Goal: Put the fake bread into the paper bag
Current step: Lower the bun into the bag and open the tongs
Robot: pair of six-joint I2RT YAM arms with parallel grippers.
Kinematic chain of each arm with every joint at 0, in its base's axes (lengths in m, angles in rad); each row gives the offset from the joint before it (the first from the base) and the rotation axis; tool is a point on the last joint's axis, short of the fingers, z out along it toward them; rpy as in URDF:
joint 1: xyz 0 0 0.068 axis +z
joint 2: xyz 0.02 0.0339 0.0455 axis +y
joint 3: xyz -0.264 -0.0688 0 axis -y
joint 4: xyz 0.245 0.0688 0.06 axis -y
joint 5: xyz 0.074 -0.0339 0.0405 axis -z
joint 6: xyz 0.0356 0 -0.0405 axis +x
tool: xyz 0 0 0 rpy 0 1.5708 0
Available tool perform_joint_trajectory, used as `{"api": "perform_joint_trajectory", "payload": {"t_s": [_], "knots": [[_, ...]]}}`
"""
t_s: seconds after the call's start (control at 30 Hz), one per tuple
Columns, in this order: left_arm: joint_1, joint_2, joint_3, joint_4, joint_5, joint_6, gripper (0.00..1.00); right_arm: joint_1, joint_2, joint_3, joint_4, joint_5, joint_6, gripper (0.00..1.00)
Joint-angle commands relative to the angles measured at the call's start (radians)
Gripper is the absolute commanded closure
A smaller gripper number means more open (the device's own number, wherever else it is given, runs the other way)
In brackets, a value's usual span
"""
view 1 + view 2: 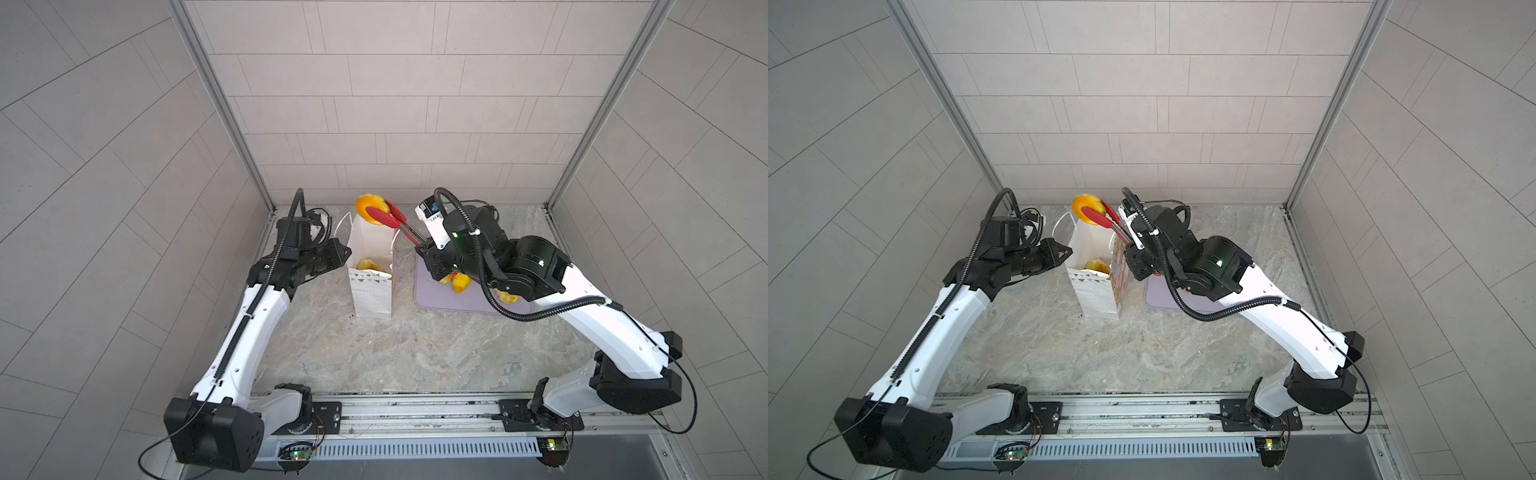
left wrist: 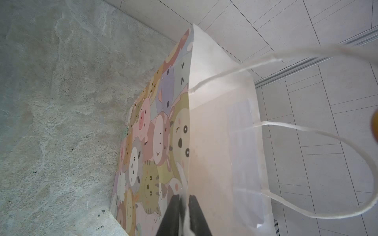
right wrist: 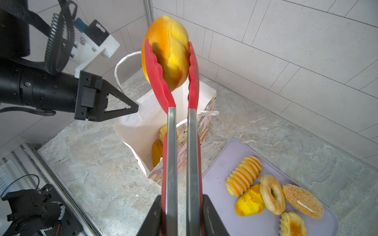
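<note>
The white paper bag (image 1: 370, 296) (image 1: 1096, 296) (image 3: 141, 122) stands upright and open, with fake bread (image 1: 368, 264) (image 3: 157, 152) lying inside it. My left gripper (image 1: 345, 252) (image 2: 184, 201) is shut on the bag's rim (image 2: 212, 143) beside the animal-face side. My right gripper (image 1: 424, 249) (image 3: 181, 199) is shut on the red-tipped tongs (image 1: 392, 223) (image 3: 171, 155). The tongs pinch an orange-yellow bread (image 1: 367, 208) (image 1: 1085, 203) (image 3: 170, 51) above the bag's far edge. Several more breads (image 3: 243, 175) lie on the tray, partly hidden under my right arm in both top views.
The lilac tray (image 1: 453, 302) (image 3: 222, 216) lies flat just right of the bag. The bag's cord handles (image 2: 306, 130) loop out from its rim. The tiled back wall (image 1: 395, 124) stands close behind the bag, and a metal rail (image 1: 415, 411) runs along the front edge.
</note>
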Motion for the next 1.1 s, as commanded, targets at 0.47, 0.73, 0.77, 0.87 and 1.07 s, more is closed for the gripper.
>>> {"api": "perform_joint_trajectory", "payload": {"t_s": [0.47,0.73,0.77,0.87,1.07], "knots": [[-0.004,-0.016,0.003,0.018,0.012,-0.001,0.87,0.027,0.079,0.044,-0.065,0.117,-0.056,0.70],[-0.004,-0.017,0.001,0.018,0.011,-0.002,0.86,0.029,0.091,0.030,-0.066,0.125,-0.059,0.64],[-0.004,-0.018,0.002,0.018,0.011,-0.002,0.86,0.029,0.091,0.029,-0.064,0.125,-0.060,0.63],[-0.004,-0.017,0.003,0.017,0.011,-0.001,0.87,0.029,0.089,0.028,-0.061,0.125,-0.060,0.60],[-0.004,-0.017,0.000,0.018,0.012,-0.001,0.87,0.029,0.084,0.027,-0.052,0.121,-0.060,0.53]]}}
